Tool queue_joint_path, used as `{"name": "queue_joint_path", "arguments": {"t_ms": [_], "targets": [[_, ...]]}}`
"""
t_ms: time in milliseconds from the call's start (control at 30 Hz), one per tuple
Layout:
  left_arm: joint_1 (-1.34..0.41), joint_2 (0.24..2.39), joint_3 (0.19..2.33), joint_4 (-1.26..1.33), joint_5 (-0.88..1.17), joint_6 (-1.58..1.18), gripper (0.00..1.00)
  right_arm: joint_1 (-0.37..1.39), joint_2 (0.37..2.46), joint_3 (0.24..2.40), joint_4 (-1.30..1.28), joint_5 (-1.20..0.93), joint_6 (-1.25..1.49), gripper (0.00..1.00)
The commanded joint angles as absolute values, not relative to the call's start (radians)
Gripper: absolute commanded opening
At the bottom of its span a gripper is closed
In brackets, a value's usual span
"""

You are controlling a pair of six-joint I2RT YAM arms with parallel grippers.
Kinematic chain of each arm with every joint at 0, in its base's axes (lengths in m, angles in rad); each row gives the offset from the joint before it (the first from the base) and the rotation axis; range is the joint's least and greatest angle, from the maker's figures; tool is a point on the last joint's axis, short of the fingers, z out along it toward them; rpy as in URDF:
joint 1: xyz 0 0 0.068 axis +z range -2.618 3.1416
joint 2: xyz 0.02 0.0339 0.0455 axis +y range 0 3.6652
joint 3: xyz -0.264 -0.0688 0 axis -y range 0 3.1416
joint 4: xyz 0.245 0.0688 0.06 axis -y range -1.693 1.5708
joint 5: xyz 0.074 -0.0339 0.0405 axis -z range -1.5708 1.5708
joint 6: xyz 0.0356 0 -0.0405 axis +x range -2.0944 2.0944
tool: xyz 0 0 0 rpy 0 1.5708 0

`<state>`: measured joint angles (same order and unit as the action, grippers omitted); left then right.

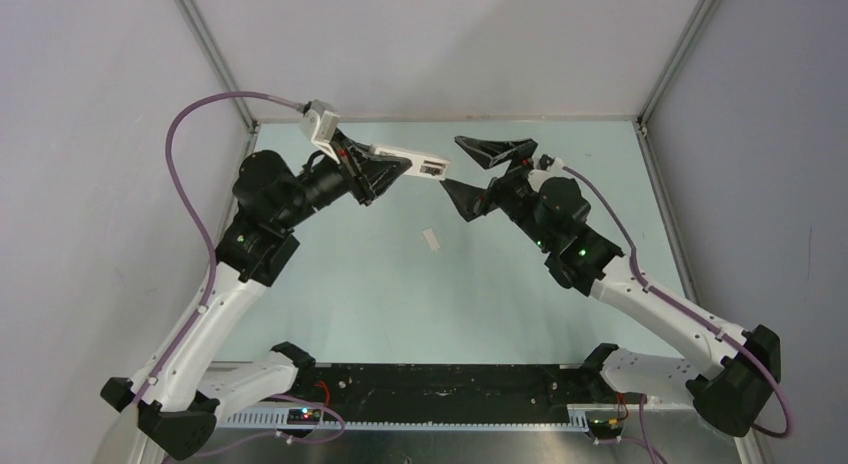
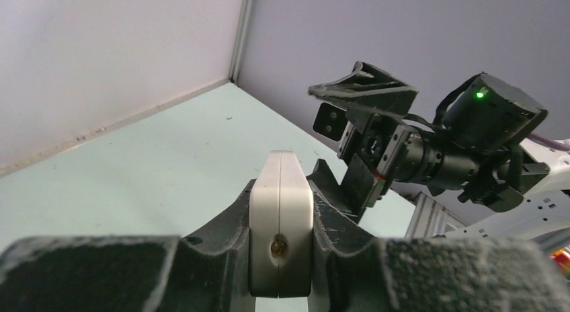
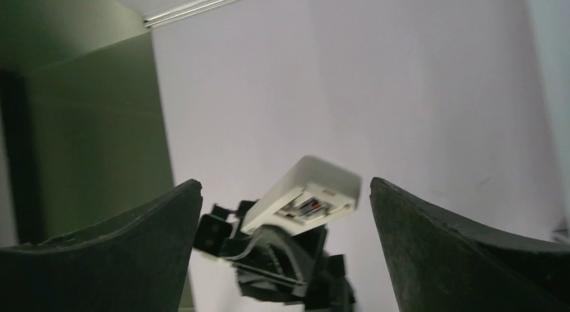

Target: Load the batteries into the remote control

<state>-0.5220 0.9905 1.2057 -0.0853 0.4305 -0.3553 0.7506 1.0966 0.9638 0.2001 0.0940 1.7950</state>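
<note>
My left gripper [image 1: 393,170] is shut on the remote control [image 1: 412,161], a slim white bar held in the air above the far middle of the table. In the left wrist view the remote control [image 2: 280,218] shows end-on, pinched between both fingers. Its free end points at my right gripper [image 1: 479,174], which stands wide open just past that end and touches nothing. In the right wrist view the remote control [image 3: 306,191] shows its open back recess. The dark shapes inside it [image 3: 310,206] look like the batteries, but they are blurred.
A small flat white cover piece [image 1: 432,240] lies on the pale green table [image 1: 340,284], below and between the grippers. Grey walls with metal corner posts [image 1: 215,54] close in the table at the back and sides. A black rail [image 1: 450,389] runs between the arm bases.
</note>
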Motion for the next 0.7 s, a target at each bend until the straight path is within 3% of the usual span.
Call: {"name": "queue_joint_path", "arguments": {"t_ms": [0, 300, 667], "targets": [[-0.535, 0.978, 1.207, 0.021, 0.386, -0.306, 0.00, 0.776, 1.117, 1.039, 0.311, 0.111, 1.931, 1.00], [-0.545, 0.985, 1.192, 0.048, 0.415, -0.276, 0.00, 0.794, 1.171, 1.065, 0.309, 0.070, 1.992, 0.98], [-0.551, 0.971, 1.135, 0.049, 0.513, -0.094, 0.00, 0.792, 1.217, 1.092, 0.250, -0.035, 2.039, 0.60]]}}
